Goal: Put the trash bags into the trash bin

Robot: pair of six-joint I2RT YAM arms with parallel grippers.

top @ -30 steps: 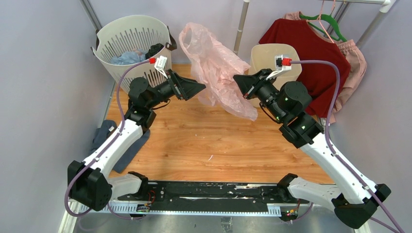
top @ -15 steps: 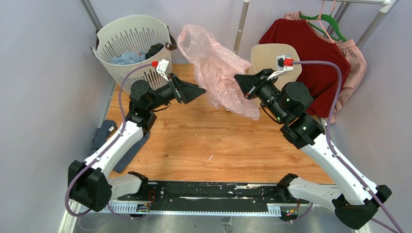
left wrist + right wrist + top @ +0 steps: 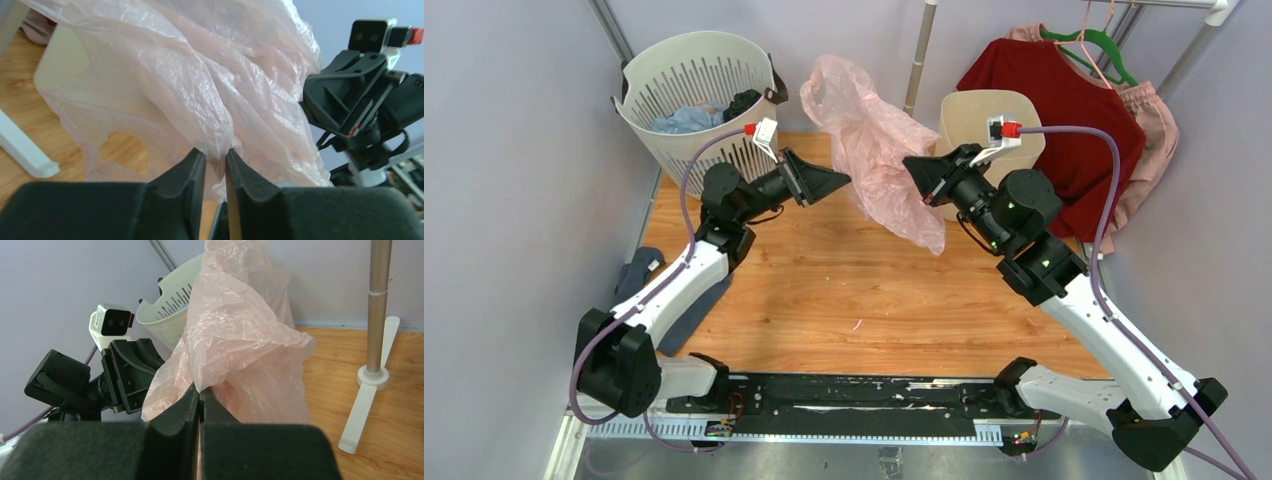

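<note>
The pale-pink translucent trash bag (image 3: 874,150) hangs in the air between my two grippers, above the back of the wooden table. My right gripper (image 3: 909,163) is shut on its right side; in the right wrist view the jaws (image 3: 200,389) pinch a thin fold of the bag (image 3: 240,340). My left gripper (image 3: 844,181) meets the bag's left side. In the left wrist view its jaws (image 3: 215,152) stand narrow, with a bunched fold of the bag (image 3: 200,75) caught between the tips. The cream-beige trash bin (image 3: 984,110) stands upright just behind the right gripper.
A white slotted basket (image 3: 694,80) with clothes stands at the back left. A clothes-rack pole (image 3: 919,60) rises behind the bag, its white foot (image 3: 370,390) on the table. A red shirt (image 3: 1064,110) and pink garment (image 3: 1154,120) hang at the back right. A blue-grey cloth (image 3: 639,280) lies at the left edge.
My left gripper has narrowed its wide jaws onto a fold of the bag. The bag has shifted slightly right. The right gripper keeps its grip.
</note>
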